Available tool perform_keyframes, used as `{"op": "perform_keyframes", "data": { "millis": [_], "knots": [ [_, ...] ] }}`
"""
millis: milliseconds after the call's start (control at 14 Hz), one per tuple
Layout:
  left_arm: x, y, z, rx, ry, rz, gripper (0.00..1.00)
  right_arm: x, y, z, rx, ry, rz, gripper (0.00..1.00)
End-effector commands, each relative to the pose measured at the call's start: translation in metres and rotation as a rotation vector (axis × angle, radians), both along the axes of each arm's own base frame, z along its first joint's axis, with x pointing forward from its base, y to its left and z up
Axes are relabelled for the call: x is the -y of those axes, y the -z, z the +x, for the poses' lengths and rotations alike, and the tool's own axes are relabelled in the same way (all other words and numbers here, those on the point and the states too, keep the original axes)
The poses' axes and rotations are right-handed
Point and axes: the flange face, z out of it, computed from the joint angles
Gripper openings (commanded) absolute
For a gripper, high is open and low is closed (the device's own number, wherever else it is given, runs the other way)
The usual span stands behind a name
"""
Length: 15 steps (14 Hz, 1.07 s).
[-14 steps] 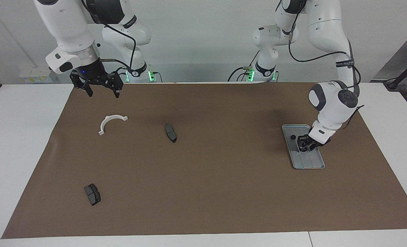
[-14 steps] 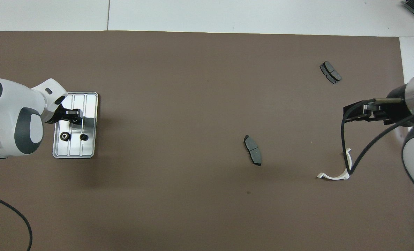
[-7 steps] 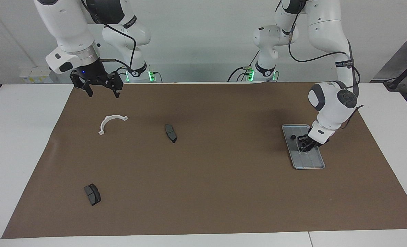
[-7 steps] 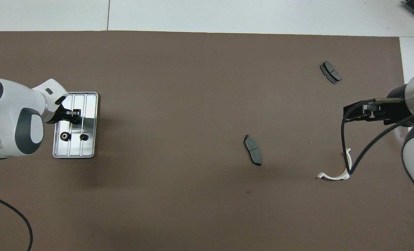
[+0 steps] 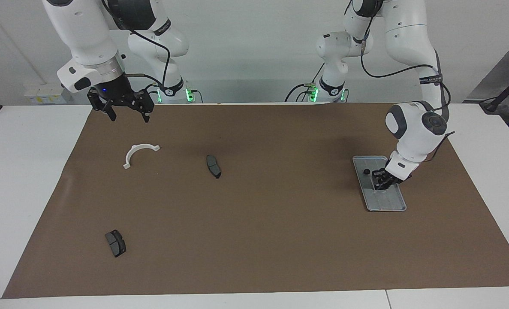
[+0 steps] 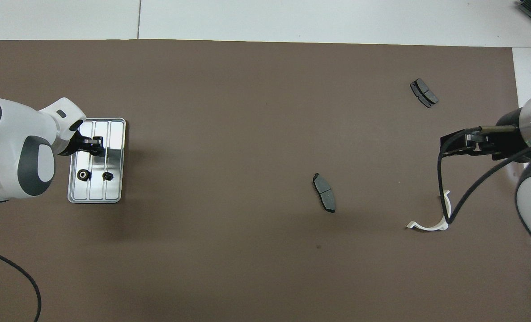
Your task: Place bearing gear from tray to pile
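The right gripper (image 5: pixel 127 112) hangs in the air over the brown mat's (image 5: pixel 280 240) edge by its own base, waiting, its fingers spread wide with nothing between them. Below it on the mat lies the white bracket (image 5: pixel 139 154), and much farther from the robots one dark brake pad (image 5: pixel 115 243). A second brake pad (image 5: pixel 213 166) lies toward the table's middle (these three are scattered well apart). At the left arm's end sits the tray (image 5: pixel 398 205), with the left gripper (image 5: pixel 381 182) low over its middle; whether it grips anything I cannot tell. Two small black gears, a ring-shaped gear (image 6: pixel 83 175) and a toothed gear (image 6: pixel 108 175), rest in the tray's end nearer the robots.
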Motion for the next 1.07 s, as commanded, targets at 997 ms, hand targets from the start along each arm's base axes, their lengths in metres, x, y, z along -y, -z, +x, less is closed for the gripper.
{"op": "perform_keyframes", "data": {
  "millis": [997],
  "knots": [
    [0.304, -0.027, -0.048, 0.01, -0.353, -0.093, 0.24, 0.007, -0.003, -0.006, 0.018, 0.016, 0.004, 1.0]
  ]
}}
